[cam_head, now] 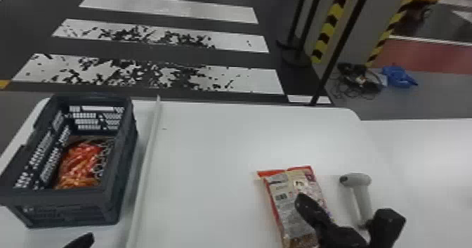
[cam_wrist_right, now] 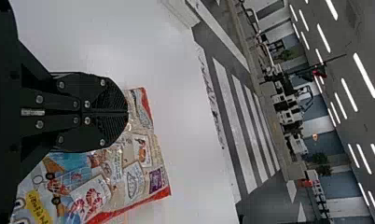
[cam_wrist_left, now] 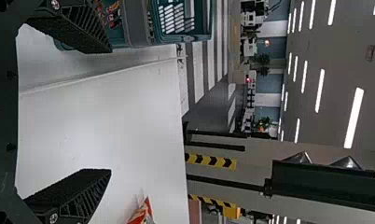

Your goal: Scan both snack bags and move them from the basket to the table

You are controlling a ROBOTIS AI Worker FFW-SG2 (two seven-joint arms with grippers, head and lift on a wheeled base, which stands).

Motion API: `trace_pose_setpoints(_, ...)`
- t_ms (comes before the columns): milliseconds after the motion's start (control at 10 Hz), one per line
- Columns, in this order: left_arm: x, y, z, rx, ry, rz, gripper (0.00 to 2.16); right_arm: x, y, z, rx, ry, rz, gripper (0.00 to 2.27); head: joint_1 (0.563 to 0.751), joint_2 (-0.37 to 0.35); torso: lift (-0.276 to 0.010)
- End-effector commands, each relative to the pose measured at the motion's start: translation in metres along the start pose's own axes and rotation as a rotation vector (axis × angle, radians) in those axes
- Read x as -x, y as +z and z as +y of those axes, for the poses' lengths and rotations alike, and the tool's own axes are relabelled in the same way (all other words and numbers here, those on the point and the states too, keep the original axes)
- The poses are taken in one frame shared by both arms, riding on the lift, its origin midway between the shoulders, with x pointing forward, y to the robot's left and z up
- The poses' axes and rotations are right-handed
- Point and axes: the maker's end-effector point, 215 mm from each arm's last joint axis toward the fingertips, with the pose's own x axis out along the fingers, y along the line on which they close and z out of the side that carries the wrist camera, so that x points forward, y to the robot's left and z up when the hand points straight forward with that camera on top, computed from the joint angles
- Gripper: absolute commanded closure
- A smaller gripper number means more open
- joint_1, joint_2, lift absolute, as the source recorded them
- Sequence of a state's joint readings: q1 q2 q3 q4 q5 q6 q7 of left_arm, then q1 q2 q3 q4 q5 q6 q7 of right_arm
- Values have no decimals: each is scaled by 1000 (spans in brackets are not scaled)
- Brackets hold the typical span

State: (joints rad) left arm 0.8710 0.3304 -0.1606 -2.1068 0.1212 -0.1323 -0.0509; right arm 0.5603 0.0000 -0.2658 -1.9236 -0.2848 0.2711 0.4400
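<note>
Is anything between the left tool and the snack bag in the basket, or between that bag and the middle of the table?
Yes. The near wall of the basket stands between the left tool and the snack bag. Toward the middle of the table come the basket's right wall, then a white strip.

Basket [cam_head: 66,196]: matt plastic; snack bag inside [cam_head: 79,163]: glossy, crinkled film; snack bag outside [cam_head: 288,198]: glossy film; scanner [cam_head: 356,179]: smooth, matt plastic; table [cam_head: 210,152]: smooth, faintly glossy
</note>
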Motion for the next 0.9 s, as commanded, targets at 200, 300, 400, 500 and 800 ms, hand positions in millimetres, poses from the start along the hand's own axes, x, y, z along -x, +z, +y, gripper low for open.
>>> trace_pose_setpoints(200, -2, 4, -7, 11, -10, -12, 80, 30, 36, -43, 11, -69, -42, 2256, 695, -258, -98)
trace_pose_setpoints(300, -1, 4, -7, 10, -8, -10, 80, 34, 32, -50, 2, -69, -37, 2256, 695, -291, -98)
trace_pose_setpoints(400, -1, 4, -7, 11, -7, -11, 80, 37, 27, -56, 0, -72, -35, 2256, 695, -316, -98)
trace_pose_setpoints(500, -1, 2, -8, 12, -9, -8, 80, 38, 19, -60, -1, -79, -34, 2256, 695, -325, -98)
trace_pose_setpoints(800, 1, 3, -8, 11, -11, -14, 80, 41, 0, -67, -7, -82, -27, 2256, 695, -350, -98)
